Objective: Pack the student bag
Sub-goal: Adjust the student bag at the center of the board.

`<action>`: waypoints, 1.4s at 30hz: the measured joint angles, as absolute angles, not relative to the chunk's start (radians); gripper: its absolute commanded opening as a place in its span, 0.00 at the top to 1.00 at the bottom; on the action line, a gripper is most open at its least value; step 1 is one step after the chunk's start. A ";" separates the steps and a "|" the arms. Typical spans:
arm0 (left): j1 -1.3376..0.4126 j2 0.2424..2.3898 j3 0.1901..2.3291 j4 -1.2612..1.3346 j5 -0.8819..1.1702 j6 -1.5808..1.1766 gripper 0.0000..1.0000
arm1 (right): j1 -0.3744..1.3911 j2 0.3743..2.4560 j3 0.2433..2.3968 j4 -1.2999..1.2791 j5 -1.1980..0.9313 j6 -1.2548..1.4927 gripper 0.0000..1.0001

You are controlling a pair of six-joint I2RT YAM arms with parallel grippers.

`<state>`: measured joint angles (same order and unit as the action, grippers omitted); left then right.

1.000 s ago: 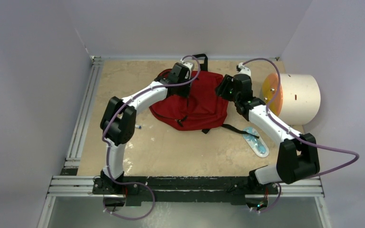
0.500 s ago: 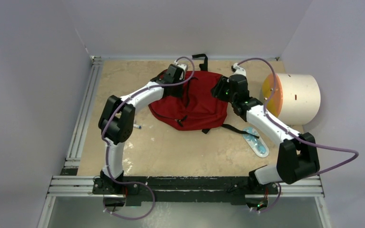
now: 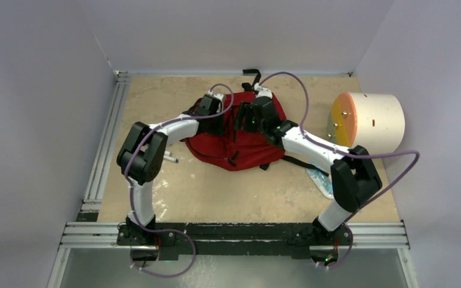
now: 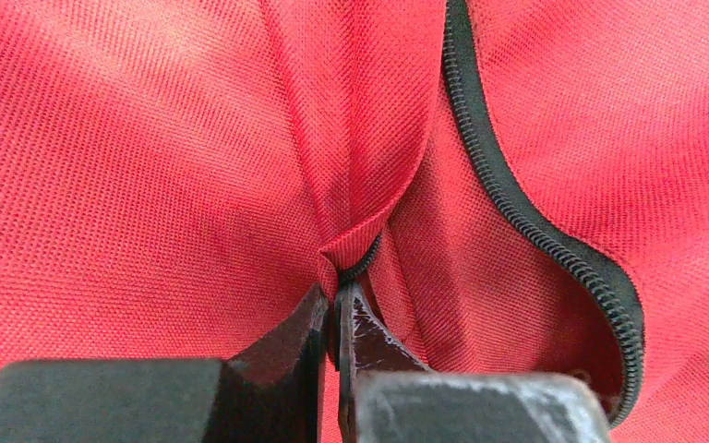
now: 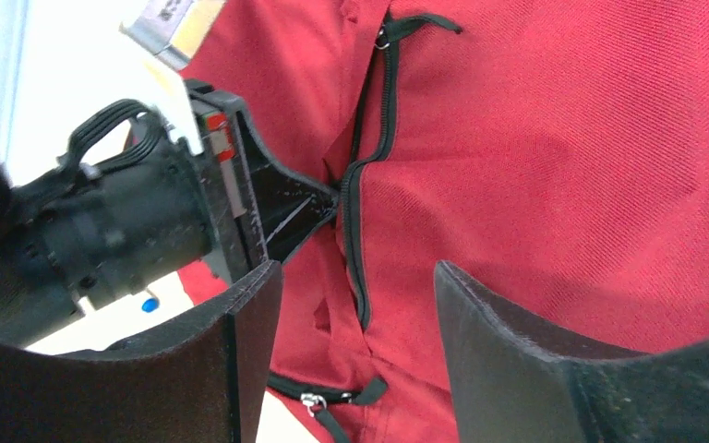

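**Both arms now meet over the red bag**

The student bag (image 3: 240,144) lies flat on the bench (image 3: 216,192). It is closer to the far edge than the near edge, about halfway between the left and right sides. A black strap (image 3: 253,77) sticks out toward the far edge.

A second ago the right arm (image 3: 312,147) was at the bag's right side. Now it has swung left and reaches over the middle of the bag. The right jaws are spread wide above the red cloth with nothing between them.

The left arm (image 3: 174,127) has slid a little toward the left edge and toward the near edge. The left jaws are pressed together and pinch a small fold of red cloth right by the black zipper (image 4: 517,212).

The bag looks more bunched up than before, and its near side sits a bit closer to the near edge.

The cream drum (image 3: 372,123) with the orange face stays by the right edge. The right arm now hides part of the light blue thing (image 3: 319,180) near it.
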<state>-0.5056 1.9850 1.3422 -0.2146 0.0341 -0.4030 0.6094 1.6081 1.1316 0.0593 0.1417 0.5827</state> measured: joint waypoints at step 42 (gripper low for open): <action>-0.500 1.825 0.916 0.202 0.339 -0.749 1.00 | 0.793 1.708 1.069 0.091 0.441 0.092 0.41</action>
<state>-0.4995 1.8248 0.9161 0.2016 0.3389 -0.7490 0.7929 1.7077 1.0695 0.0910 0.4412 0.0917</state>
